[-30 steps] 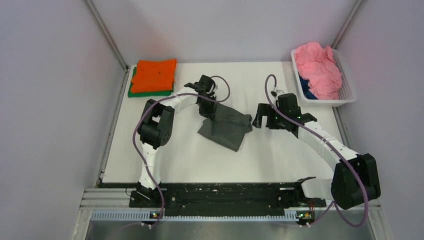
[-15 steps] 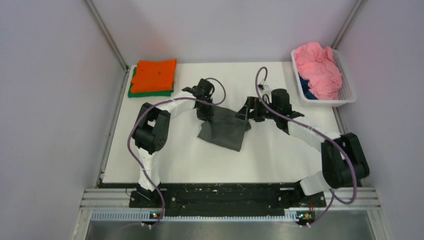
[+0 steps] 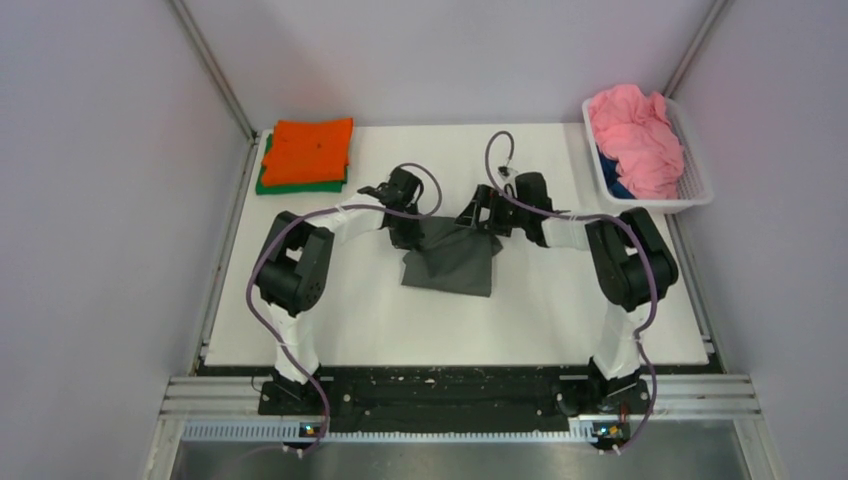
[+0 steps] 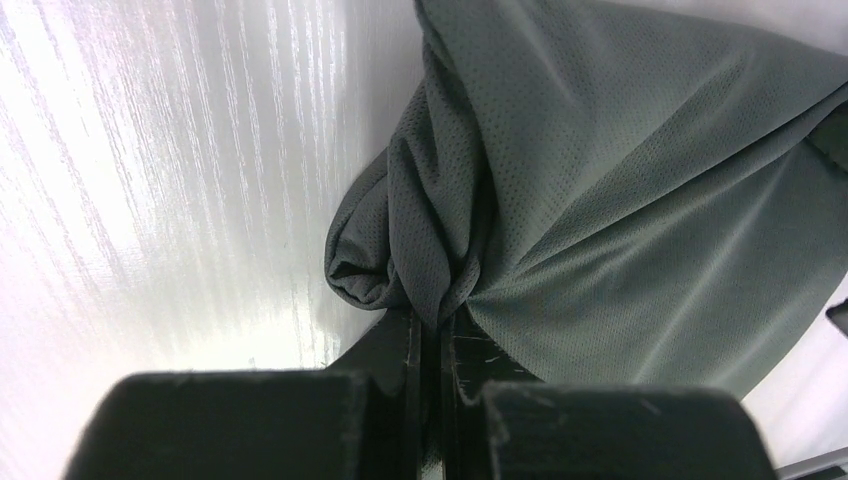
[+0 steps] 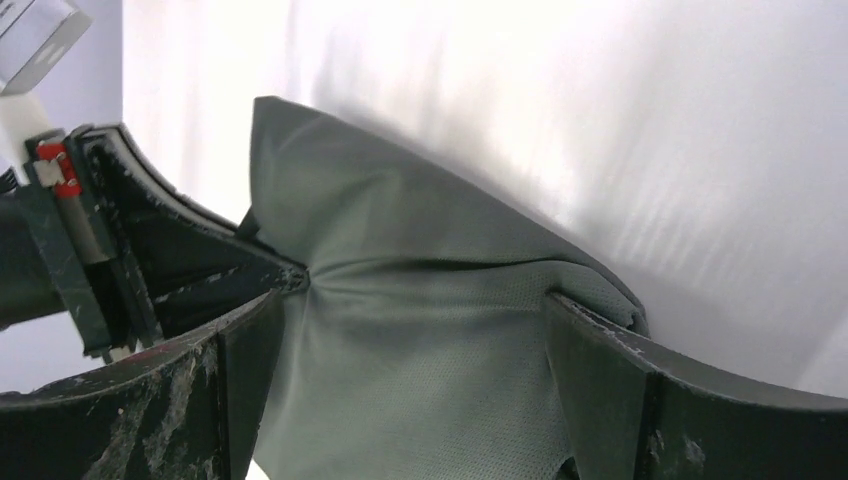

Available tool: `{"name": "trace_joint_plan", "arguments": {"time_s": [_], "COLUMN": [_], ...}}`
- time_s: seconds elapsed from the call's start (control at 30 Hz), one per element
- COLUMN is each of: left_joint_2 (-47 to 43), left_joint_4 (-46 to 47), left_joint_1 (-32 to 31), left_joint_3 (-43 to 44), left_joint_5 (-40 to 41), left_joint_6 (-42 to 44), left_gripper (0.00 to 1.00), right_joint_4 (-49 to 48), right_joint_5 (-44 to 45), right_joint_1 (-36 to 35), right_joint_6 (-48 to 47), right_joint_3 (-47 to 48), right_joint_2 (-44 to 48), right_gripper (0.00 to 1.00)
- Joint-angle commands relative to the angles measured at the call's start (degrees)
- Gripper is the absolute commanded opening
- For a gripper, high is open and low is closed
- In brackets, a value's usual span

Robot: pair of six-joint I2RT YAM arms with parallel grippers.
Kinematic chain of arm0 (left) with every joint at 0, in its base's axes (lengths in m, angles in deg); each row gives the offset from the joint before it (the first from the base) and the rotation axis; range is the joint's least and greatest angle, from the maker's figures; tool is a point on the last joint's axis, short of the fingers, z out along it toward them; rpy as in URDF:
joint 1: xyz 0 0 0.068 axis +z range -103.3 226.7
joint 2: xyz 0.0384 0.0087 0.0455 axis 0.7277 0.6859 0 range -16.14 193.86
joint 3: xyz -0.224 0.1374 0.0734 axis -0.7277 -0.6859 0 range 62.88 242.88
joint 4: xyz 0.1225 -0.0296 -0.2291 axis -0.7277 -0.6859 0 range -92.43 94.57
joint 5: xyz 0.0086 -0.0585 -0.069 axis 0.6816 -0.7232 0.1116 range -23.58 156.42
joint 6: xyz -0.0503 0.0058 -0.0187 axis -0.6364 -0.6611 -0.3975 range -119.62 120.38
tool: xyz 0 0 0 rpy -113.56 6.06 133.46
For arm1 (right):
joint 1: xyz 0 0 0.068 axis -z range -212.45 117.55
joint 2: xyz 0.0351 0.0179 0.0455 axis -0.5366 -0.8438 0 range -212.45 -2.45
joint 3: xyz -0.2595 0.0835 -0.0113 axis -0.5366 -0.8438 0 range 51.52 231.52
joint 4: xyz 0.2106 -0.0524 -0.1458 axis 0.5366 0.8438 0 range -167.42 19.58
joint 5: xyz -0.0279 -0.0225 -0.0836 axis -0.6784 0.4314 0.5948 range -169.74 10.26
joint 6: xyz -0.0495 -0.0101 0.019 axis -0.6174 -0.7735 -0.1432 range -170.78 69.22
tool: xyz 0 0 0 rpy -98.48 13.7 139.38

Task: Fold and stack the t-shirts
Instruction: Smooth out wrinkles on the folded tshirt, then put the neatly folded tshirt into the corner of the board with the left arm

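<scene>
Far-left corner: folded orange cloth tee [image 3: 312, 150] atop green one [image 3: 266, 184]. Our left claw [image 4: 432, 322] pinched on left edge of dark grey mesh t-shirt [image 3: 455, 265], mid-table. Our right claw [image 5: 420, 335] gaping, straddling its right edge, holding nothing. All round it, white tabletop [image 3: 560, 320].

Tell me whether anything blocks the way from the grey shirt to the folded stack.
Nothing visible does, apart from the left arm itself. The dark grey t-shirt, pinched by the shut left tool, has only bare table between it and the orange t-shirt atop the green one at the far left corner.
</scene>
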Motion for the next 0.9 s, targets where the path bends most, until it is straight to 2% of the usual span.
{"name": "trace_joint_plan", "arguments": {"time_s": [0.0, 0.2, 0.3, 0.4, 0.5, 0.87], "left_joint_2": [-3.69, -3.47, -1.73, 1.73, 5.16, 12.52], "left_joint_4": [3.45, 4.25, 0.48, -6.42, -10.49, -12.49], "left_joint_1": [0.32, 1.39, 1.77, 2.57, 4.14, 12.10], "left_joint_3": [-1.68, 3.62, 10.52, 19.74, 27.41, 44.71], "left_joint_5": [2.15, 2.95, 8.09, 15.70, 19.36, 30.96], "left_joint_6": [-2.13, 0.79, 3.79, 7.46, 11.88, 29.05], "left_gripper": [0.00, 0.00, 0.00, 0.00, 0.00, 0.00], "right_joint_4": [3.76, 7.62, 8.74, 9.48, 10.67, 17.15], "right_joint_5": [7.46, -1.19, -1.32, 1.37, 4.50, 18.15], "right_joint_1": [2.73, 5.58, 5.89, 6.04, 6.55, 6.85], "right_joint_6": [-3.15, -5.14, -6.70, -7.52, -8.37, -16.12], "right_joint_3": [2.27, 9.49, 11.43, 10.64, 9.47, 6.94], "right_joint_2": [-0.30, 6.08, 9.87, 12.88, 15.07, 20.17], "right_gripper": [0.99, 0.99, 0.99, 0.99, 0.99, 0.99]}}
